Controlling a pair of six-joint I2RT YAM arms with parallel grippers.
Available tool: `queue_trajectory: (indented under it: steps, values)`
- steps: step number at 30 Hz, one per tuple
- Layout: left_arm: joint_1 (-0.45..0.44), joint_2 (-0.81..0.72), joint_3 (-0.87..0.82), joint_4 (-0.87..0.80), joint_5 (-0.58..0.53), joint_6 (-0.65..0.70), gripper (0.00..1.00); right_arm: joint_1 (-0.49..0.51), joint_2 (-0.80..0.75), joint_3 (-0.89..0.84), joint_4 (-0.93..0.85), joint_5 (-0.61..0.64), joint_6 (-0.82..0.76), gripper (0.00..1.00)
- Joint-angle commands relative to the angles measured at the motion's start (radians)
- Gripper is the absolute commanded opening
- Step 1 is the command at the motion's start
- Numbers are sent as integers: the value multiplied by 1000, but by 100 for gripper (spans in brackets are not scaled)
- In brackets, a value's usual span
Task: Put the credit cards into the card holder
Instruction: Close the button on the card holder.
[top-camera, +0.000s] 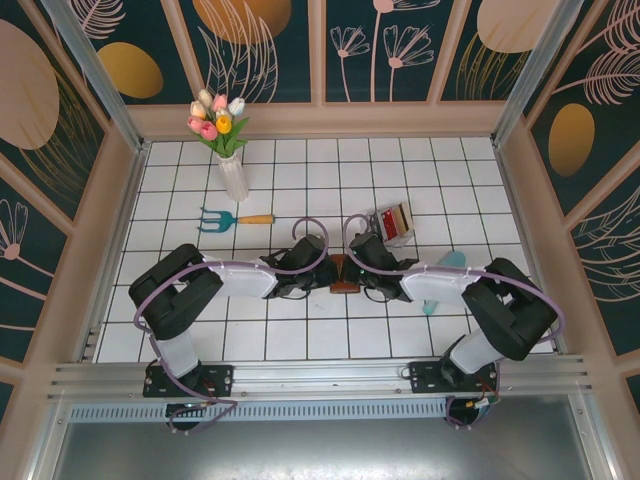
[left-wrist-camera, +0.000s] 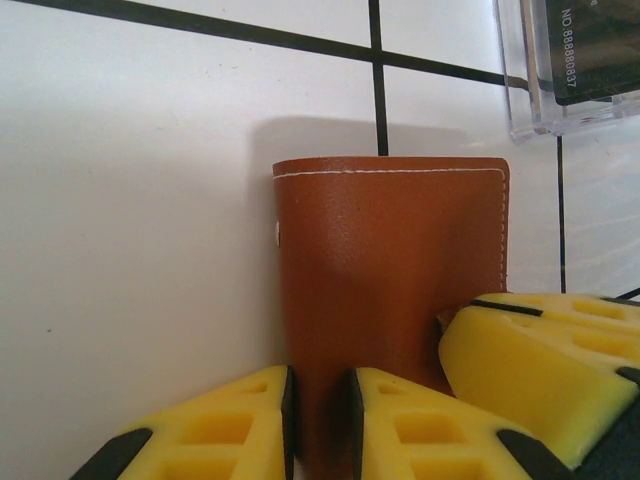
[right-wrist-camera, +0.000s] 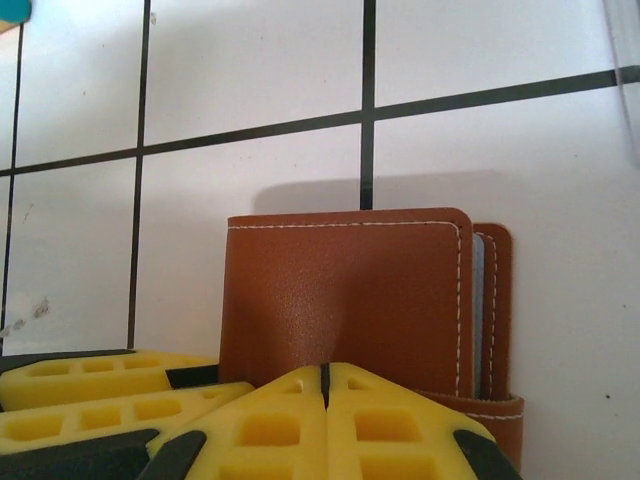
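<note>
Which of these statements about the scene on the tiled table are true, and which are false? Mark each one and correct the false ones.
1. The left claw is closed on the brown card holder. True.
2. The vase of tulips lies on its side. False: it stands upright at the far left of the table.
3. The clear card rack is empty. False: credit cards sit in it.
4. The right claw is shut, its yellow pads meeting in front of the card holder. True.
</note>
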Motion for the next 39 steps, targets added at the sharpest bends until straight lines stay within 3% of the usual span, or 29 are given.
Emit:
queue_trajectory:
  steps: [1,10,19,27,35,39]
  values:
    - [-3,33,-10,-43,3,-8,22,51,83,-131,-356,8,73,0]
    - [-3,32,-10,-39,2,-9,22,111,105,-197,-378,18,197,0]
    - [-3,17,-25,-28,-18,-20,22,190,235,-141,-435,38,247,0]
    - [-3,18,-28,-18,-10,-20,22,144,131,-38,-365,12,160,1]
    - [-3,19,-28,-31,-18,-13,21,-4,73,158,-279,-133,40,28]
    - [-3,26,-28,-33,-13,-11,21,-58,36,211,-279,-179,14,33]
